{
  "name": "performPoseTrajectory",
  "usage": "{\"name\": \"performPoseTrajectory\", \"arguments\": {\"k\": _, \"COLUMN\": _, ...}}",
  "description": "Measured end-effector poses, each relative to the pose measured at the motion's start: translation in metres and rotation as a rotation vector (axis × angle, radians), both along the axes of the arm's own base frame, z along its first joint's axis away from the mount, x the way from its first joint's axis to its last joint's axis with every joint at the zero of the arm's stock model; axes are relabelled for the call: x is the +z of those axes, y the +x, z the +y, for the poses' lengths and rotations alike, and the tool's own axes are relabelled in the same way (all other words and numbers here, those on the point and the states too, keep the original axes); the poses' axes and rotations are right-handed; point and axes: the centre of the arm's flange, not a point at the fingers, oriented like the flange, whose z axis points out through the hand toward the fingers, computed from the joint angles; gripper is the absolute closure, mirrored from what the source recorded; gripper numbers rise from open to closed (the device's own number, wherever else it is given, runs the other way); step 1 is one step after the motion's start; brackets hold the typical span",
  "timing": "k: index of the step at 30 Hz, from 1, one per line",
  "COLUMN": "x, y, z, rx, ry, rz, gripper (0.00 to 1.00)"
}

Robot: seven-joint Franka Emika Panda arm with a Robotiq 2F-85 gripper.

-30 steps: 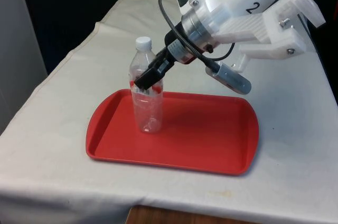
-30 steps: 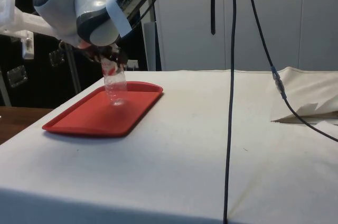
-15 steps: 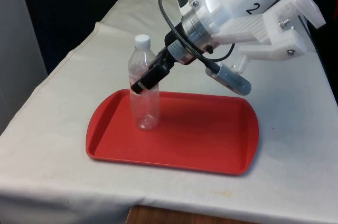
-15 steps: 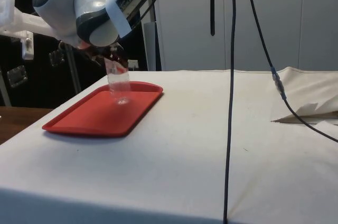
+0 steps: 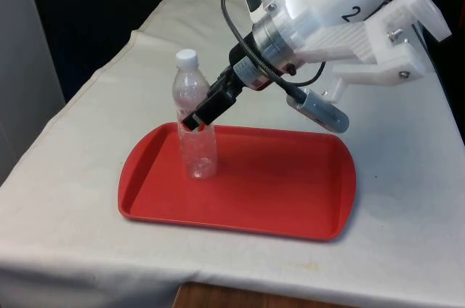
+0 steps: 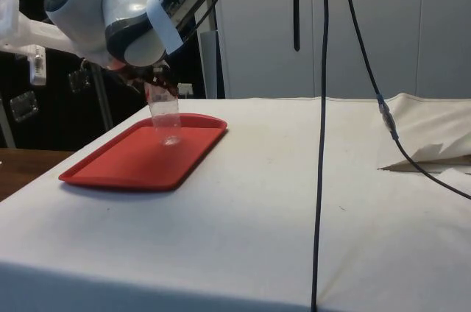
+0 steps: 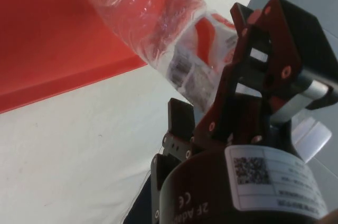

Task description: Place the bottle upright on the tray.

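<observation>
White-clothed table (image 5: pixel 87 141), red tray (image 5: pixel 290 192) near its front edge, pincer (image 5: pixel 197 118) open around clear bottle (image 5: pixel 195 150) standing on it

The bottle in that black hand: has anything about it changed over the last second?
The bottle has slid a little towards the front view's left on the tray, carried by the hand, which has now opened around its label band. It now stands nearly upright, its base low over or on the tray floor; I cannot tell which. The tray and the white cloth have not moved.
</observation>
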Motion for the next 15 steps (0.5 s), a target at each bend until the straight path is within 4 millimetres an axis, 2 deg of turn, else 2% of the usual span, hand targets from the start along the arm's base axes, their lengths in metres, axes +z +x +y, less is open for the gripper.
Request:
{"name": "performPoseTrajectory", "arguments": {"k": 8, "x": -0.0008, "y": -0.0004, "z": -0.0003, "rx": -0.002, "ry": -0.001, "rz": 0.003, "gripper": 0.00}}
{"name": "performPoseTrajectory", "arguments": {"k": 15, "x": -0.0002, "y": -0.0010, "z": 0.0078, "rx": -0.004, "ry": -0.003, "rz": 0.007, "gripper": 0.00}}
